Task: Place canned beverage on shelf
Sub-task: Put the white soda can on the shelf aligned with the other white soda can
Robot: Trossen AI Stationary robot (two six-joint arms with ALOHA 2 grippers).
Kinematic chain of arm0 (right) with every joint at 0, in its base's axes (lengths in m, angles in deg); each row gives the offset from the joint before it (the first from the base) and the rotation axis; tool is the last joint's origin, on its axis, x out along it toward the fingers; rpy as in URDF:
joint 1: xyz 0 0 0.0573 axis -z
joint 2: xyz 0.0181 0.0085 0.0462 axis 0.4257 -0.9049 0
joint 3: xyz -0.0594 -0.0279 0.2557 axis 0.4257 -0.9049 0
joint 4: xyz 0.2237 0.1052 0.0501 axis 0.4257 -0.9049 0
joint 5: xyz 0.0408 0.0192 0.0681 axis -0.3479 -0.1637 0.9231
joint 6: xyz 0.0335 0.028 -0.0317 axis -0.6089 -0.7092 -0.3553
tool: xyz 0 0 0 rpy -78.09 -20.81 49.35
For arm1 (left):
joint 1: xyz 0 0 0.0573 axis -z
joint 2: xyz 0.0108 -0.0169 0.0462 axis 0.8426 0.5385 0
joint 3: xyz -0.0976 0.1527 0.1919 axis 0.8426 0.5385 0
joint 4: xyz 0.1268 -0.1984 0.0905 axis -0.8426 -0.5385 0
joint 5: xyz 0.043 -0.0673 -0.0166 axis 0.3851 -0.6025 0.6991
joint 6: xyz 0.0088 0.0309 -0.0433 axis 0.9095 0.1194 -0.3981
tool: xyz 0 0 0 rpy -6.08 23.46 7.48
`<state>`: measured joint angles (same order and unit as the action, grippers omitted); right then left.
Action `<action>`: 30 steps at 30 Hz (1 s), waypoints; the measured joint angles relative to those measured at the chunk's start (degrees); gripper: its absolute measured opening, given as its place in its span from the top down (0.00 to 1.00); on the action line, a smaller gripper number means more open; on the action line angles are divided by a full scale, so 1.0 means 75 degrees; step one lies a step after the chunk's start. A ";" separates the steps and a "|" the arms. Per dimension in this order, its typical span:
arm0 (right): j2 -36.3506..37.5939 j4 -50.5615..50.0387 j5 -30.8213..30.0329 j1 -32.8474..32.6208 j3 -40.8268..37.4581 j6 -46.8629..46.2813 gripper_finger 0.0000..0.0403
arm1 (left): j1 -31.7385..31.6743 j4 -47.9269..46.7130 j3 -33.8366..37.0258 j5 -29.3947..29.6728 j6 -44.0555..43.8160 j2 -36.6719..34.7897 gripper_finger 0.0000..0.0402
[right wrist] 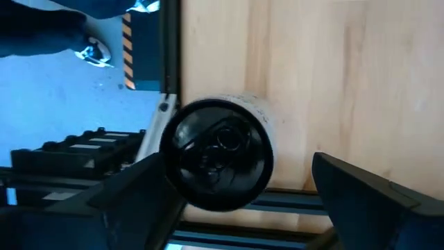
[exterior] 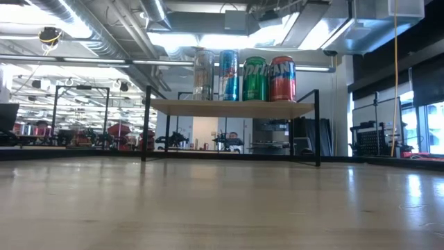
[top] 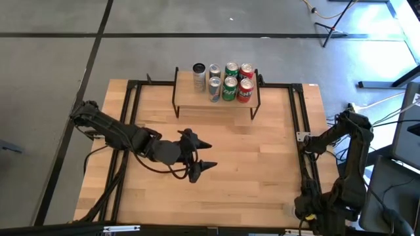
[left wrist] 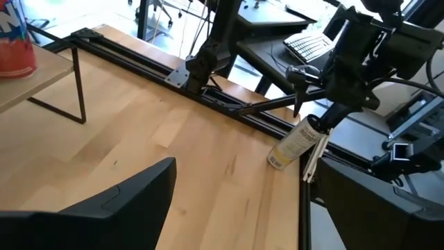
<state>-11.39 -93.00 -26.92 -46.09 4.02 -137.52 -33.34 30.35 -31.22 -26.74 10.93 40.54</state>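
A pale canned beverage (left wrist: pixel 294 143) with a dark top (right wrist: pixel 218 154) sits tilted at the table's near right corner, its lower end on the wood and its upper end against the black rail. My right gripper (left wrist: pixel 305 104) hangs over it, open and pointing down. In the right wrist view its fingers stand either side of the can, and no touch shows. My left gripper (top: pixel 205 156) stands open over the middle of the table with nothing between its fingers. The shelf (top: pixel 197 98) stands at the far edge with several cans (top: pixel 224 80) upright on its top.
Black frame rails (top: pixel 303 131) run along the table's left, right and far sides. The shelf's thin black legs (exterior: pixel 318 128) stand on the wood. Bare tabletop (top: pixel 249 170) lies between the shelf and the near edge. Desks and equipment stand beyond the right edge.
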 joint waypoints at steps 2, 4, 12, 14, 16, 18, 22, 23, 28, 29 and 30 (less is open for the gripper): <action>-0.0092 -0.0018 0.0022 0.0000 0.0010 0.0025 0.12 | 0.0000 -0.0005 0.0000 -0.0006 0.0003 0.0000 0.16; -0.0151 -0.0114 0.0026 0.0000 0.0008 0.0028 0.12 | -0.0003 -0.0003 0.0000 -0.0001 -0.0002 0.0000 0.16; -0.0258 -0.0244 -0.0104 0.0003 0.0002 0.0156 0.31 | 0.0000 0.0045 0.0000 -0.0009 0.0002 0.0000 0.16; -0.0258 -0.0392 -0.0163 0.0006 -0.0001 0.0186 0.43 | 0.0001 0.0080 0.0000 -0.0033 0.0000 0.0000 0.16; -0.0252 -0.0481 -0.0202 0.0009 0.0004 0.0275 0.55 | 0.0003 0.0089 0.0000 -0.0111 -0.0006 -0.0001 0.16; -0.0178 -0.0554 -0.0290 0.0087 -0.0007 0.0503 0.67 | 0.0043 0.0087 0.0000 -0.0150 -0.0132 -0.0001 0.16; 0.0132 -0.0683 -0.0613 0.0448 0.0033 0.0827 0.87 | 0.0164 0.0090 0.0000 -0.0051 -0.0455 -0.0003 0.16; 0.0190 -0.0725 -0.0700 0.0538 0.0031 0.0858 0.90 | 0.0202 0.0093 -0.0003 -0.0011 -0.0458 -0.0003 0.16; 0.0365 -0.1114 -0.0868 0.0715 0.0031 0.0807 0.99 | 0.0351 0.0090 -0.0003 0.0142 -0.0455 -0.0003 0.16; 0.0366 -0.1199 -0.0867 0.0714 0.0033 0.0787 0.99 | 0.0360 0.0087 -0.0003 0.0158 -0.0455 -0.0003 0.16; 0.0364 -0.1261 -0.0863 0.0708 0.0034 0.0750 0.98 | 0.0370 0.0084 -0.0003 0.0172 -0.0455 -0.0003 0.16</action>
<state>-8.66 -102.46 -33.40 -40.78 4.27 -131.89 -30.56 30.99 -31.24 -25.45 7.52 40.52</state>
